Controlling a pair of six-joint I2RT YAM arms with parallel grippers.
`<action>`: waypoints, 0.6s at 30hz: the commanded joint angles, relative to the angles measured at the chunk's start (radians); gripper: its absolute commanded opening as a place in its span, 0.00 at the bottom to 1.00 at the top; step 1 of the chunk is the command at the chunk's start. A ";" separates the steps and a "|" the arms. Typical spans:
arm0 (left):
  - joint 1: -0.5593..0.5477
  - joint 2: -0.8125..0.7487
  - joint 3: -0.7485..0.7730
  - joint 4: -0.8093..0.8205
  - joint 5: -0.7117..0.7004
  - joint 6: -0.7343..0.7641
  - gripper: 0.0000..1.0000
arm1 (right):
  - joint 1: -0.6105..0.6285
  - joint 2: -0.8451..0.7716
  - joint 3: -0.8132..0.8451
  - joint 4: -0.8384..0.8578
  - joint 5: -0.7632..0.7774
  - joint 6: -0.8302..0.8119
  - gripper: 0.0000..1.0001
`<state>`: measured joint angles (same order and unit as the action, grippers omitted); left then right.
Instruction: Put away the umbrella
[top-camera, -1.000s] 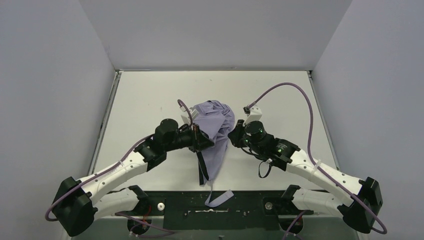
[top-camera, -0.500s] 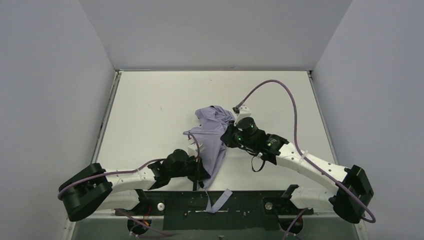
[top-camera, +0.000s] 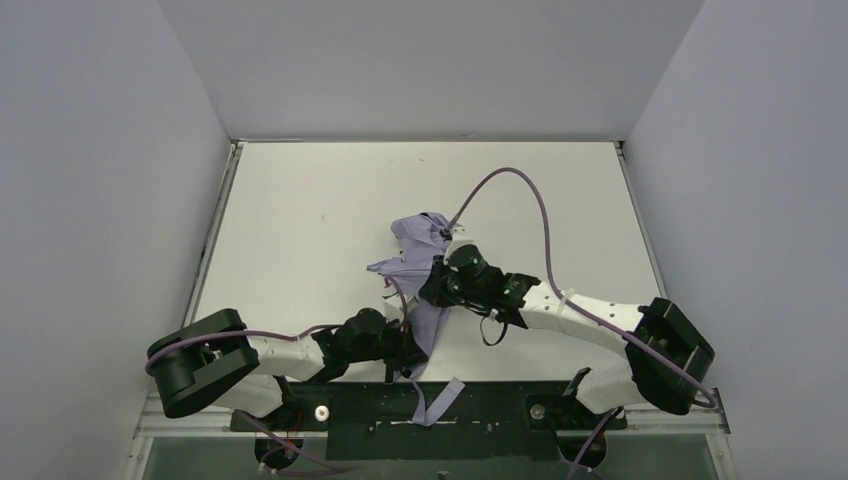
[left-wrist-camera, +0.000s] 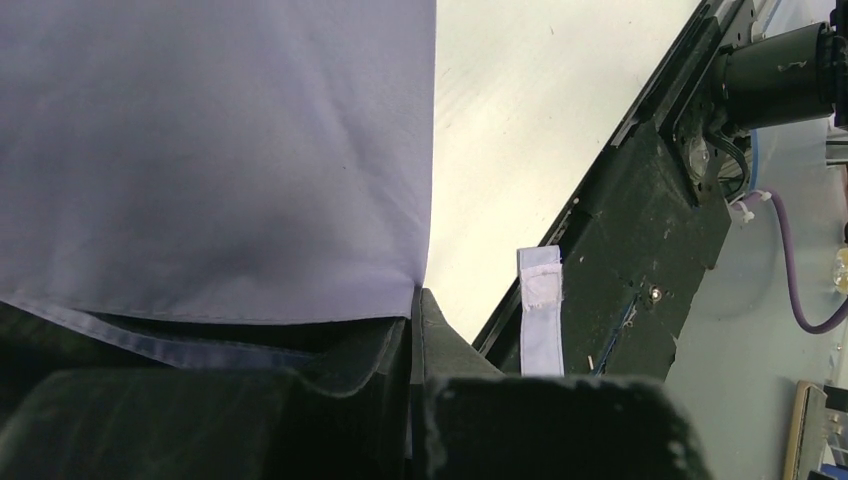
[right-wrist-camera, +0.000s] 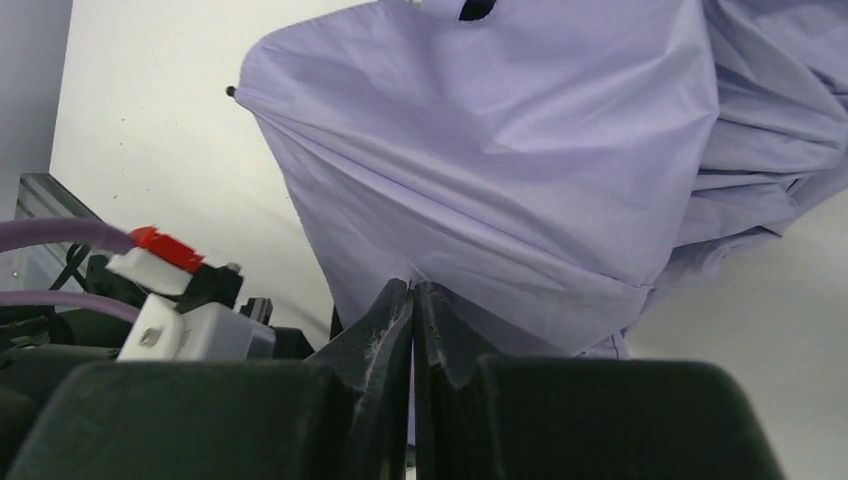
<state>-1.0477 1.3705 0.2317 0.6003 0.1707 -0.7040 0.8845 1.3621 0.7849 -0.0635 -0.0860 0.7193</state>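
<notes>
The umbrella (top-camera: 420, 262) sits collapsed and crumpled in front of me, pale lavender fabric bunched in folds, its strap (top-camera: 437, 398) trailing toward my side

The white bench (top-camera: 300, 200) is a flat sheet closed in by plain grey walls (top-camera: 100, 150) on its left, far and right sides, with a black rail (top-camera: 490, 405) along its near edge. A crumpled lavender umbrella (top-camera: 428, 262) lies just near of the middle, and its strap (top-camera: 440, 395) rests across the rail. A small dark speck (top-camera: 322, 215) marks the bare surface further left.
</notes>
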 joint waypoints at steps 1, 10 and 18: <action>-0.018 -0.004 -0.005 0.067 -0.008 -0.003 0.00 | 0.005 0.056 -0.035 0.159 -0.013 0.047 0.01; -0.044 -0.084 0.005 -0.037 -0.021 0.027 0.00 | 0.022 0.171 -0.120 0.271 -0.015 0.088 0.01; -0.066 -0.270 0.034 -0.248 -0.075 0.038 0.08 | 0.041 0.260 -0.211 0.345 0.024 0.098 0.00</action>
<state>-1.1015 1.2076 0.2287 0.4530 0.1219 -0.6827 0.9081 1.5921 0.6113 0.2276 -0.1200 0.8173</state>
